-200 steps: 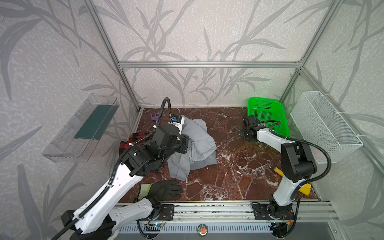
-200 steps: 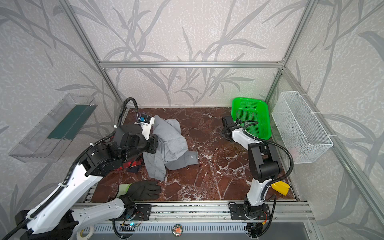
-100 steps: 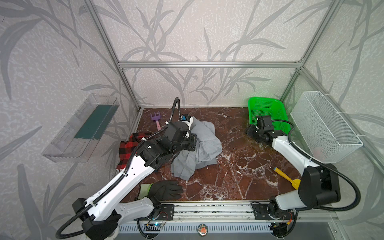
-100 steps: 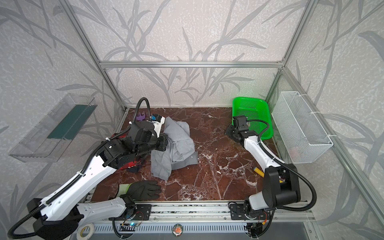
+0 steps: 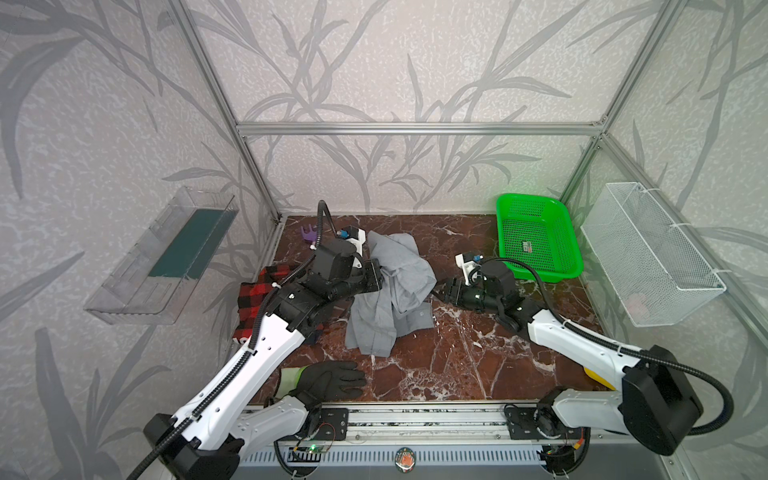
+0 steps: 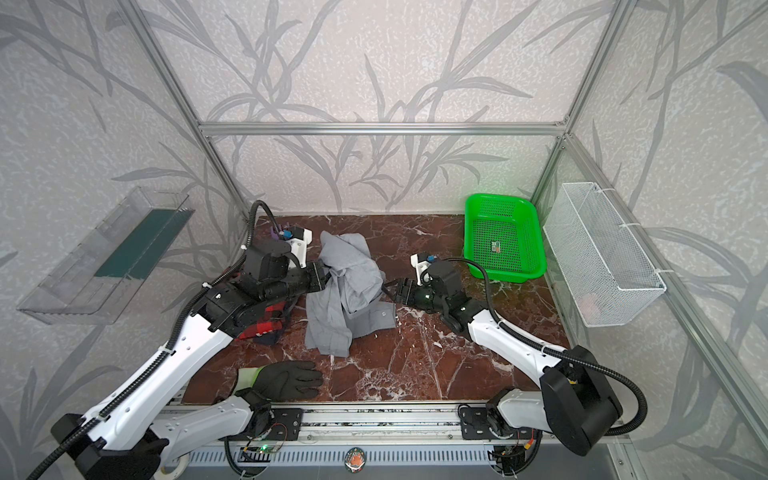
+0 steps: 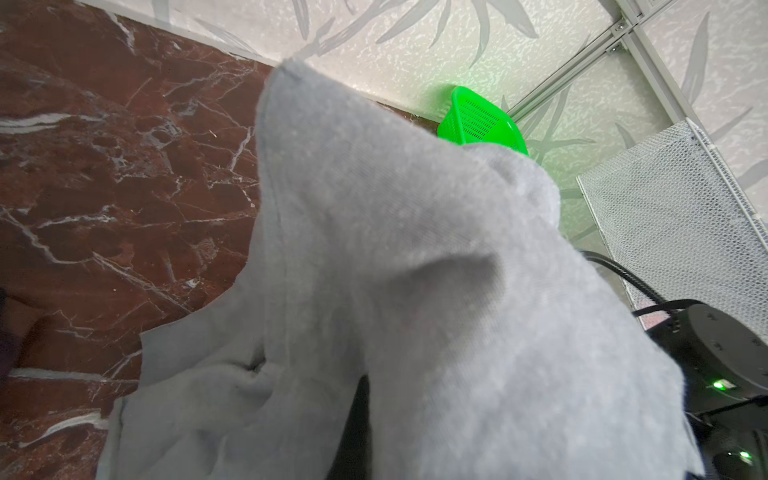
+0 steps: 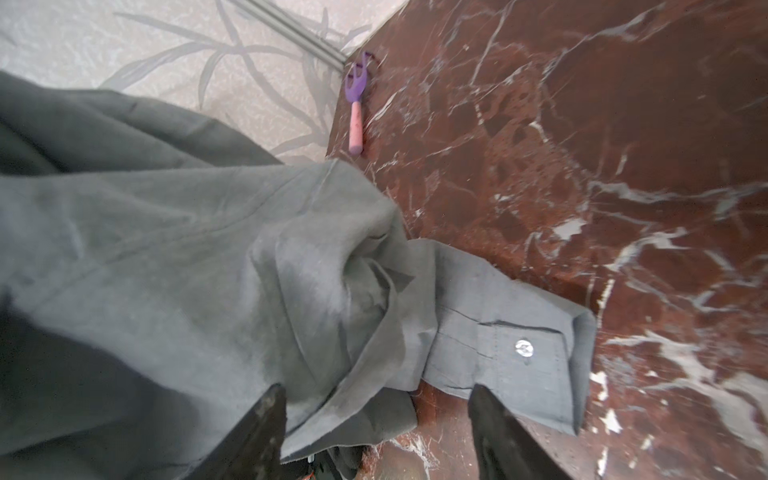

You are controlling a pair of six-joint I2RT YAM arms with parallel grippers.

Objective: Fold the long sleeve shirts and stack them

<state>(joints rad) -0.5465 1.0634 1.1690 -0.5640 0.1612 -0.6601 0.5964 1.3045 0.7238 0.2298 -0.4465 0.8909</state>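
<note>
Cloth wrinkly: grey shirt (image 5: 401,278) clenched in left hand (image 5: 379,279); right hand (image 5: 436,293) spread open.

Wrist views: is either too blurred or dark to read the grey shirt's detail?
Left wrist view: the grey shirt sits close to the lens, soft, weave smeared; the green basket throws a green cast around it. Right wrist view: cuff button fairly sharp, cloth away from it dark and blurred, right end effector out of focus at the frame edge.

Grey shirt (image 5: 399,282) matt cloth (wrinkly); tabletop (image 5: 457,353) glossy marble.
</note>
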